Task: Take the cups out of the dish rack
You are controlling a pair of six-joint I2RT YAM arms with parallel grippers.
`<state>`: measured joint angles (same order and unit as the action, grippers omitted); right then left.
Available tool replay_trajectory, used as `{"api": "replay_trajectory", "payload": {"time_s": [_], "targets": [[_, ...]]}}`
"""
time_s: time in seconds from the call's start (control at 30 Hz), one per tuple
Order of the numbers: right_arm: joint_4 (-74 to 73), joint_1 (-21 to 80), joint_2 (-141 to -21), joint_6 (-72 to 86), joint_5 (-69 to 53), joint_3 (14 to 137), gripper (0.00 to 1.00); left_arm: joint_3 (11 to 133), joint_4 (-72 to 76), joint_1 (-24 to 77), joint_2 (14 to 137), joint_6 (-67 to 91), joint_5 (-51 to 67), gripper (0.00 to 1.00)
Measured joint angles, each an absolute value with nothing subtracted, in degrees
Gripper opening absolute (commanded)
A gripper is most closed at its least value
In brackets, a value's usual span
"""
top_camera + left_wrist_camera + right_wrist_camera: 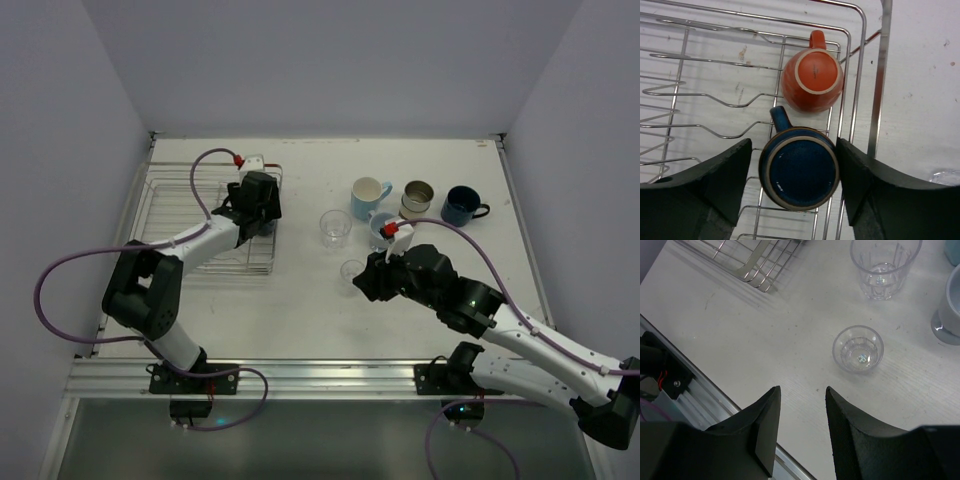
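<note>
The left wrist view shows what my arm hides from overhead: two mugs, both bottom-up, in a corner of the dish rack [883,75]. My left gripper [794,146] straddles the navy mug [800,172]. One finger [860,185] appears to touch its side and a sliver shows at the other, so I cannot tell whether it is clamped. The orange mug [812,80] stands just beyond.

My right gripper [802,392] hangs over the table [740,330], jaws apart, holding nothing. A small clear glass [858,349] stands near it, a taller clear glass [883,265] beyond.

Overhead only: a light blue mug [370,197], a metallic tumbler [417,197] and a second navy mug [463,205] stand in a row. My right arm partly covers a grey-blue mug [383,228].
</note>
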<state>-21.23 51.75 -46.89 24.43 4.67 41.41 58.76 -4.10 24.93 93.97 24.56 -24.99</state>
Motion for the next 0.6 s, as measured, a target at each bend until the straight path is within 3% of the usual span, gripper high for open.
{"api": "replay_trajectory", "payload": {"time_s": [0.1, 0.27, 0.33, 0.43, 0.47, 0.6], "targets": [[-20.99, 51.75, -47.11, 24.43, 4.51, 41.41, 0.44, 58.76, -3.29, 24.91, 94.39, 24.58, -24.51, 0.57], [-20.95, 51.75, -47.68, 24.43, 4.38, 41.41, 0.44, 58.76, -2.57, 24.93, 94.67, 24.47, -24.14, 0.71], [-20.91, 51.75, -47.68, 24.43, 4.32, 41.43, 0.44, 58.70, -2.52, 24.84, 94.72, 24.73, -24.10, 0.71], [-20.91, 51.75, -47.68, 24.43, 4.29, 41.43, 0.44, 58.13, -1.56, 24.77, 94.74, 25.23, -23.83, 0.48], [-20.93, 51.75, -47.68, 24.43, 4.29, 41.43, 0.44, 58.00, -1.08, 24.82, 94.72, 25.08, -23.86, 0.32], [-20.86, 51.75, -48.10, 24.43, 4.16, 41.45, 0.44, 56.73, -0.10, 24.91, 93.67, 24.84, -23.83, 0.12]]}}
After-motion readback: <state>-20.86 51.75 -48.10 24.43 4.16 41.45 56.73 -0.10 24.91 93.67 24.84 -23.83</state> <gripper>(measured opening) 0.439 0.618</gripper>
